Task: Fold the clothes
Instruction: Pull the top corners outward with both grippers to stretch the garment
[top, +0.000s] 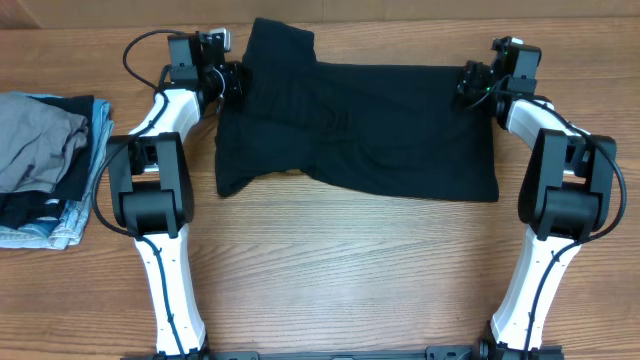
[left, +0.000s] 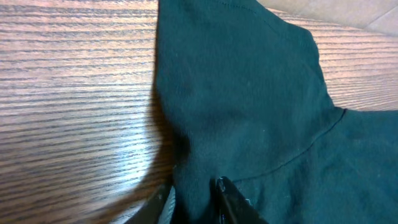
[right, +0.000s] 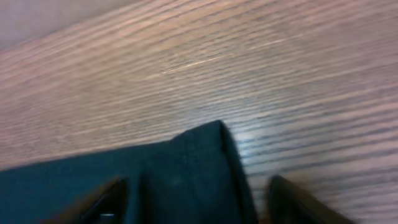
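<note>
Left wrist: my left claw (left: 194, 198) is pinching the limp, light clothes (left: 249, 93) at an edge fold; right wrist: my right claw (right: 199, 194) is straddling a corner, wide.

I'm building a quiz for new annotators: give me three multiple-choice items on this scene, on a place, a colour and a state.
1. Where does the folded stack lie? A beside the left arm, at the table edge; B between the two arms; C beside the right arm.
2. What colour is the spread garment? A white; B black; C red.
3. How does the right claw stand? A shut above bare wood; B out of view; C open, astride the garment's corner.
Answers: 1 A, the overhead view shows it outside the left arm; 2 B, every view shows black cloth; 3 C, its fingers stand wide apart around the corner.
</note>
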